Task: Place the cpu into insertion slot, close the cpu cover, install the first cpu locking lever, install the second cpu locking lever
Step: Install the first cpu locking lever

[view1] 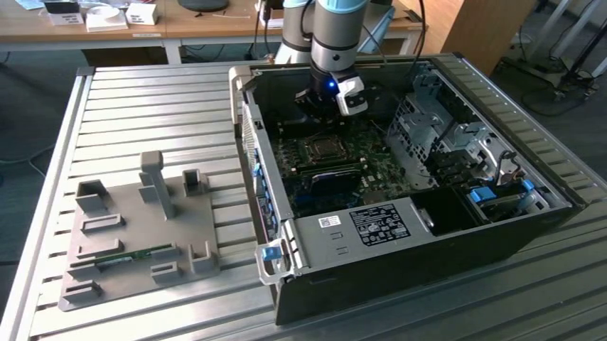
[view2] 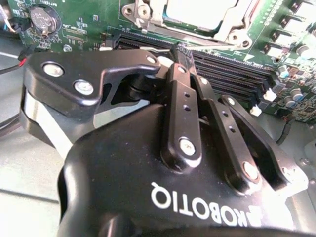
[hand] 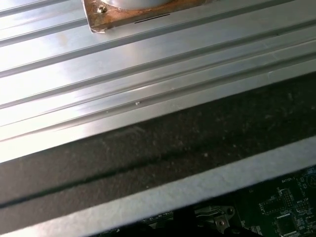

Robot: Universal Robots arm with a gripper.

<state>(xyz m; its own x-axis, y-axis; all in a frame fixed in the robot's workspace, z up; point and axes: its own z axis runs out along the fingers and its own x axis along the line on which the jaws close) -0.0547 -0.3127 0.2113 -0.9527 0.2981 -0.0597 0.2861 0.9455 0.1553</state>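
Partly cropped cpu [view2: 195, 11], jaws pressed together.

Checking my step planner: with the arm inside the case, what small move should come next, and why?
Probably a short press down toward the edge of the slot. The cpu sits in it with the cover flat around it, and the shut end effector has its tip beside that edge, next to a thin silvery bar that may be a lever.
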